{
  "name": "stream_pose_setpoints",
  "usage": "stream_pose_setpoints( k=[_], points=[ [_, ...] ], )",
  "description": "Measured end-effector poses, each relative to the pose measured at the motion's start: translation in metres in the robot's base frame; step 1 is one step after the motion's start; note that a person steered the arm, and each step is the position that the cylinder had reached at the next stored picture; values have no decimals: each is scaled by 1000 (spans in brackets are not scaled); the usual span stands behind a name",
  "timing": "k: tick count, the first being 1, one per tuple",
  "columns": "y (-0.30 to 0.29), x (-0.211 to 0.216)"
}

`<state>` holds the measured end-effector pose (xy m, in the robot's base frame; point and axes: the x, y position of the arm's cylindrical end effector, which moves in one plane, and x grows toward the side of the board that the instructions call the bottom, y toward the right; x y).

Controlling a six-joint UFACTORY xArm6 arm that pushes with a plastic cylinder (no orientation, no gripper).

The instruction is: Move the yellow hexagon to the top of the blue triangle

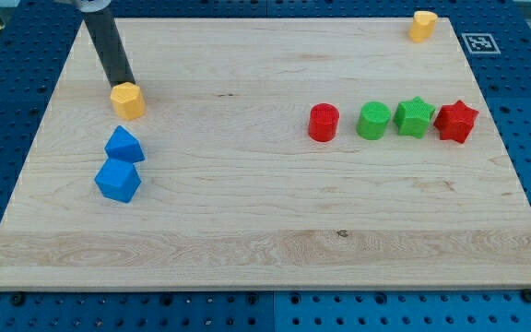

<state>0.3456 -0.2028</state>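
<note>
The yellow hexagon (128, 100) sits at the view's upper left of the wooden board (265, 221). The blue triangle (123, 145) lies just below it, a short gap apart. My tip (121, 85) touches the hexagon's upper left side, the dark rod rising to the view's top. A blue cube-like block (118, 180) sits right below the triangle, touching it.
A second yellow block (422, 26) is at the top right corner. A row at the right holds a red cylinder (323, 122), a green cylinder (373, 121), a green star (414, 117) and a red star (456, 121).
</note>
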Motion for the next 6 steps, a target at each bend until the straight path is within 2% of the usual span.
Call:
stream_pose_setpoints(
  k=[2, 4, 5, 6],
  points=[
    [0, 21],
    [-5, 23],
    [8, -33],
    [82, -82]
  ],
)
